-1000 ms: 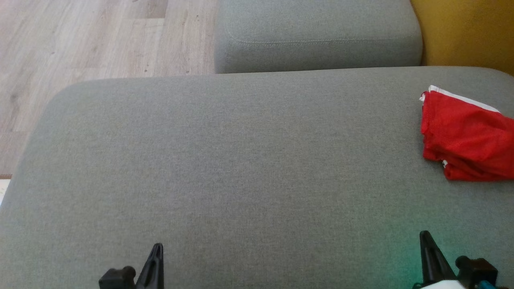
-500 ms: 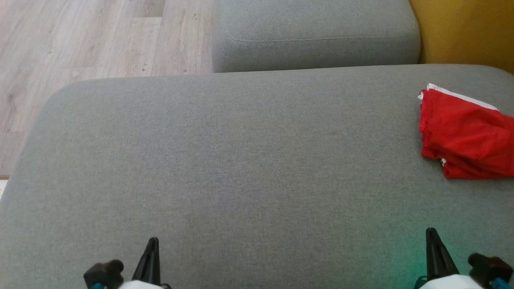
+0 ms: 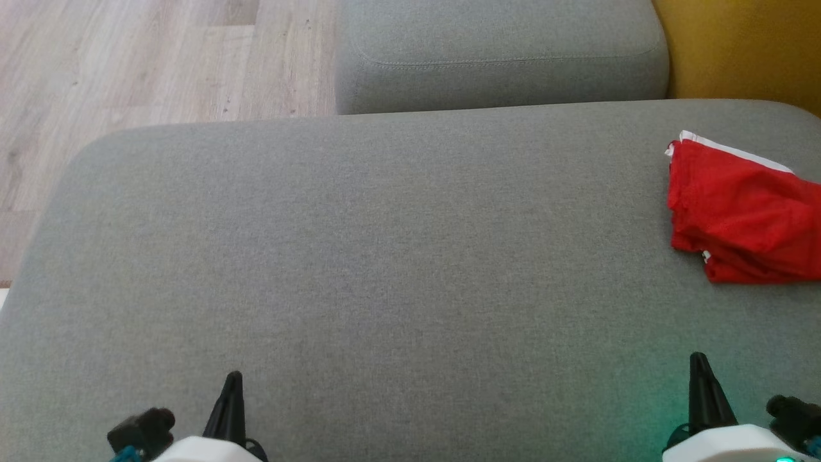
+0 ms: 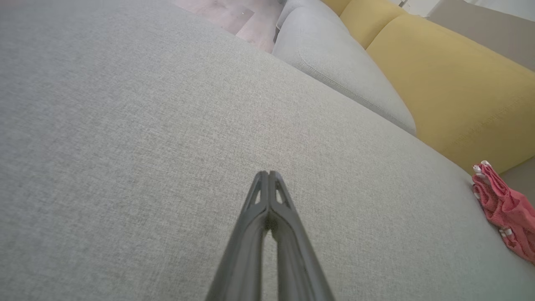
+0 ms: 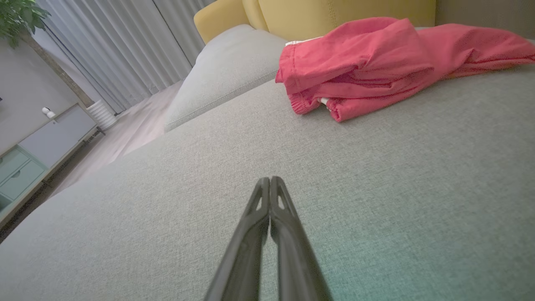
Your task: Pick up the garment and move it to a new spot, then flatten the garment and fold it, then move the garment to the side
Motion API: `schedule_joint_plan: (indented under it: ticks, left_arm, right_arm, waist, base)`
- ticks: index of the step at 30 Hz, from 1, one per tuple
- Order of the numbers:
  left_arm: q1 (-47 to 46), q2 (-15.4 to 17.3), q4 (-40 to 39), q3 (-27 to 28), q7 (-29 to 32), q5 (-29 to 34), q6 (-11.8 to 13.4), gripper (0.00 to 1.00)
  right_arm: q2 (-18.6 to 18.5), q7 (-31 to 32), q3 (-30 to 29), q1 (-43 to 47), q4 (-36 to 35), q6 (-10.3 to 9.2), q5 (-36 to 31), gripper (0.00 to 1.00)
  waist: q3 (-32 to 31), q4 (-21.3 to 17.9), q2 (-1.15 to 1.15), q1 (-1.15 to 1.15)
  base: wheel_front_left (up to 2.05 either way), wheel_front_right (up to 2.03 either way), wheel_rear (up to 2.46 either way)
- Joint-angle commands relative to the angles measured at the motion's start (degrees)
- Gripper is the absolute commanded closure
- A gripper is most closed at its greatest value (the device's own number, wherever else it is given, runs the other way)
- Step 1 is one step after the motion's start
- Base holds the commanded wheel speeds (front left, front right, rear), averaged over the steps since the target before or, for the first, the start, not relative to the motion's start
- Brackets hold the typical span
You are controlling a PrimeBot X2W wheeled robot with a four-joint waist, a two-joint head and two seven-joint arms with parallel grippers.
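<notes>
The garment (image 3: 744,215) is red with white trim and lies folded in a small bundle at the right edge of the grey sofa seat (image 3: 385,256). The right wrist view shows the garment (image 5: 376,62) ahead and to the right, and the left wrist view has the garment (image 4: 505,209) at its far right edge. My left gripper (image 3: 232,380) sits at the lower left, shut and empty, its tips (image 4: 268,173) pressed together over bare cushion. My right gripper (image 3: 699,360) sits at the lower right, also shut and empty (image 5: 270,179), well short of the garment.
A second grey cushion (image 3: 500,58) lies beyond the seat, with a yellow backrest (image 3: 744,51) at the right. Wooden floor (image 3: 128,64) lies off the seat's far left edge. A cabinet (image 5: 37,154) and curtains (image 5: 125,46) stand across the room.
Both grippers have come a little further up into the head view and spread slightly apart, more of their pale wrists showing. The whole picture shifted slightly; the garment lies as before.
</notes>
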Motion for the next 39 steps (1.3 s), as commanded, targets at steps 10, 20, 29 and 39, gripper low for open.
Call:
schedule_joint_plan:
  ticks: [10,20,29,39]
  left_arm:
    - [-4.0,0.8,-1.8,2.1,1.7,-7.8,-1.2,1.00]
    - [-5.3,0.9,-1.9,3.3,3.2,-14.4,-1.9,1.00]
    - [-6.4,1.0,-1.9,4.4,4.6,-20.4,-2.6,1.00]
    - [-7.7,1.1,-1.9,5.7,6.1,-27.0,-3.4,1.00]
  right_arm:
    - [-0.3,1.9,-0.3,-3.8,-2.3,0.14,8.4,1.00]
    - [-0.3,3.5,-0.4,-5.0,-2.7,0.18,15.6,1.00]
    - [-0.3,4.9,-0.6,-6.0,-3.0,0.20,22.0,1.00]
    - [-0.4,6.5,-0.7,-7.2,-3.4,0.24,29.2,1.00]
  waist:
    - [0.2,-0.3,0.00,0.00]
    - [0.4,-0.5,0.00,0.00]
    - [0.6,-0.8,0.00,0.00]
    - [0.7,-1.0,0.00,0.00]
  base:
    - [0.00,0.00,0.00]
    - [0.00,0.00,0.00]
    - [0.00,0.00,0.00]
    - [0.00,0.00,0.00]
